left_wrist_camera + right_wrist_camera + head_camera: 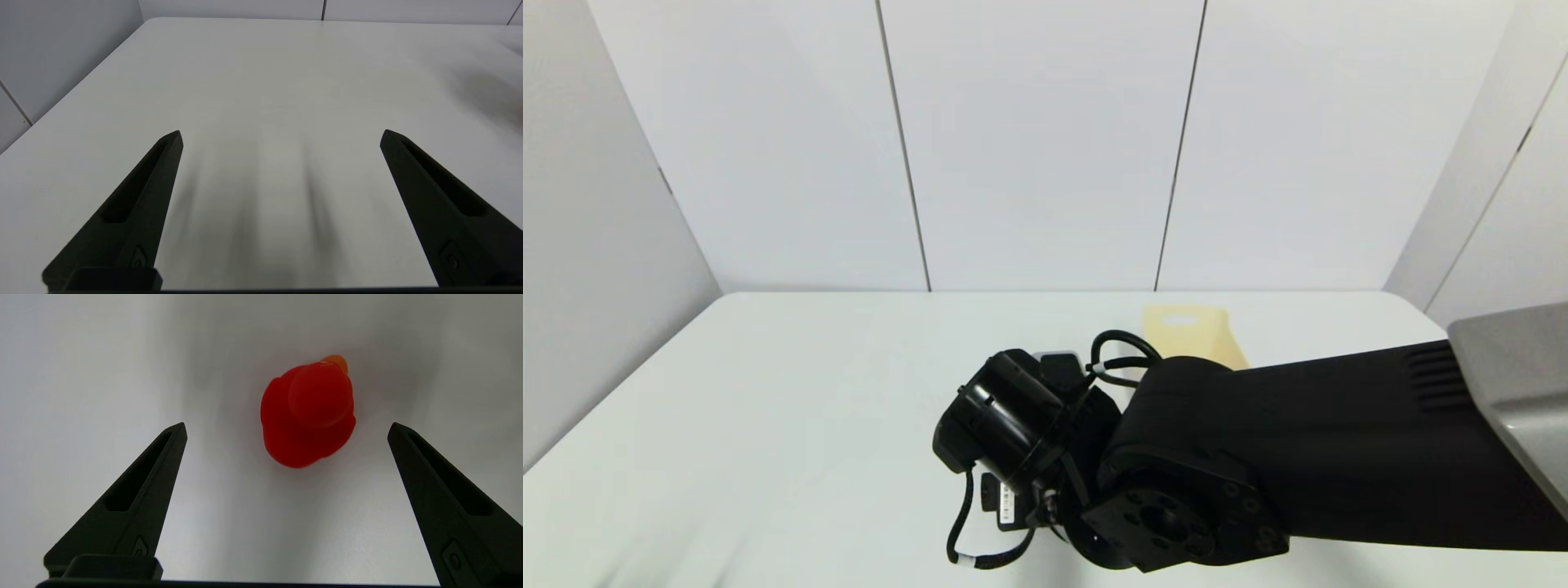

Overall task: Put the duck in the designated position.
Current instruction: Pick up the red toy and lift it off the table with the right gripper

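The right gripper [287, 428] is hovering wide open and empty directly above the small glossy red duck [308, 416], which is sitting mid-table between its fingers.

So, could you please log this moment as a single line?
right gripper: open, above red duck | duck: on white table, ungrasped | left gripper: open, empty | cream bin: behind right arm

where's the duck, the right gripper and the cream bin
duck [308, 416]: right wrist view, on its red body under the head.
right gripper [286, 430]: right wrist view, midway between its open fingers.
cream bin [1194, 333]: head view, on its visible wall behind the right arm.
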You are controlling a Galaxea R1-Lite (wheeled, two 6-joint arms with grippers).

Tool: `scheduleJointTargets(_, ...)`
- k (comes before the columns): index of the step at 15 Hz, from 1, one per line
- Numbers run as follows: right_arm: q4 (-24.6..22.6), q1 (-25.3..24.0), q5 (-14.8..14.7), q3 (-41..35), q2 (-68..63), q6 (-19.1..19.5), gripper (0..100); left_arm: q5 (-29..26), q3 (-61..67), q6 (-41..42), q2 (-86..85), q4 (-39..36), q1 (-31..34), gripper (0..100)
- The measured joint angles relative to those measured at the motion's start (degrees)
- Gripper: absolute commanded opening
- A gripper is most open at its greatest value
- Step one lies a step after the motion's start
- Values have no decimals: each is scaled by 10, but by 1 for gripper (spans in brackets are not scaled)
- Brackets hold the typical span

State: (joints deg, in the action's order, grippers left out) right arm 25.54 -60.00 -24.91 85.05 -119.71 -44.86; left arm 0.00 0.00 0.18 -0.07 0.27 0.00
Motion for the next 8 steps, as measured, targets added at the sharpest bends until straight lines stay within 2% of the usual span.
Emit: scheduleJointTargets(8,-2,5,0,14,-14,-2,100,0,0,0,0,0,0,100)
